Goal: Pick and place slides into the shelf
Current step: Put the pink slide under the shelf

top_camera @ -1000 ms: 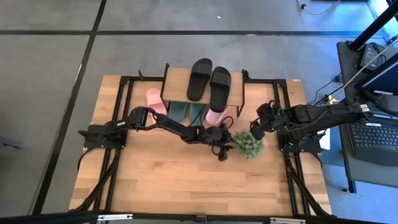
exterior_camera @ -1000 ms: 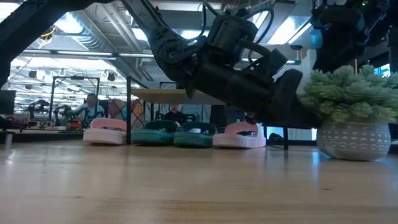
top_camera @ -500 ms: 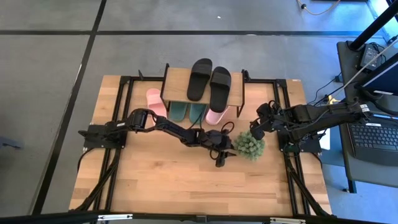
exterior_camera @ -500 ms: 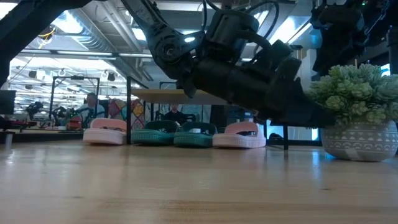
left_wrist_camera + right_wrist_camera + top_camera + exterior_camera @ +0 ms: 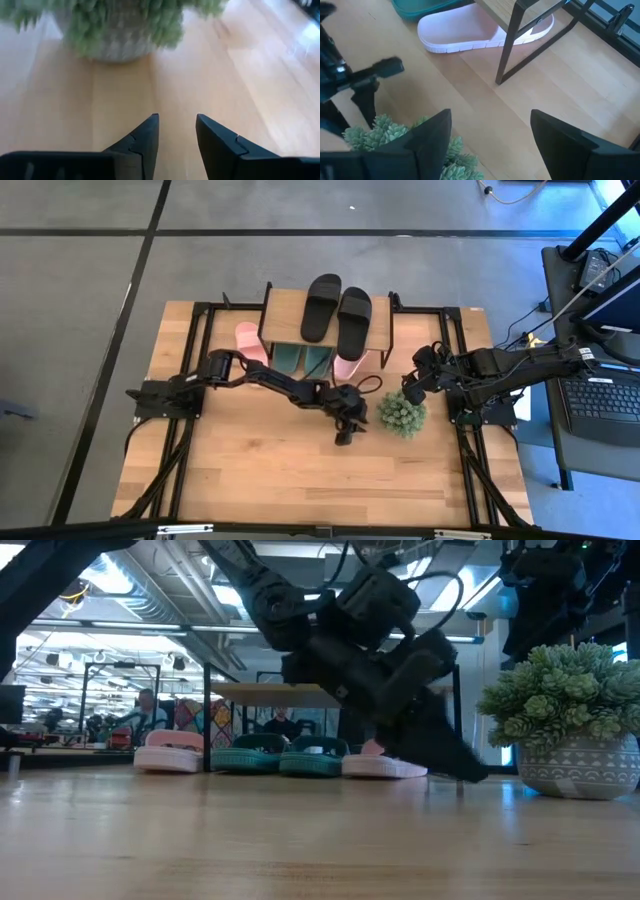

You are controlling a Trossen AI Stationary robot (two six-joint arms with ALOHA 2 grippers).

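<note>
Hovering left gripper [image 5: 175, 137], fingers narrowly parted, empty, near plant [image 5: 120, 25]

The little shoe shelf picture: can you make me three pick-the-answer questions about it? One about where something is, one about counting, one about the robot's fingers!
1. Where is the pair of black rubber slides?
A. On the light wooden top of the small shelf
B. Under the shelf
C. Beside the round spiky green plant in its pale pot

2. How many dark green slides sit under the shelf?
A. None
B. Two
C. Four

3. What is the left gripper doing?
A. Squeezing a pink slide
B. Squeezing the plant
C. Open and holding nothing

Answers:
1 A: from above, both black slides lie on the plank top.
2 B: the low view shows two green ones side by side, with the pink slides at either end.
3 C: the left wrist view shows bare table between its fingers.
</note>
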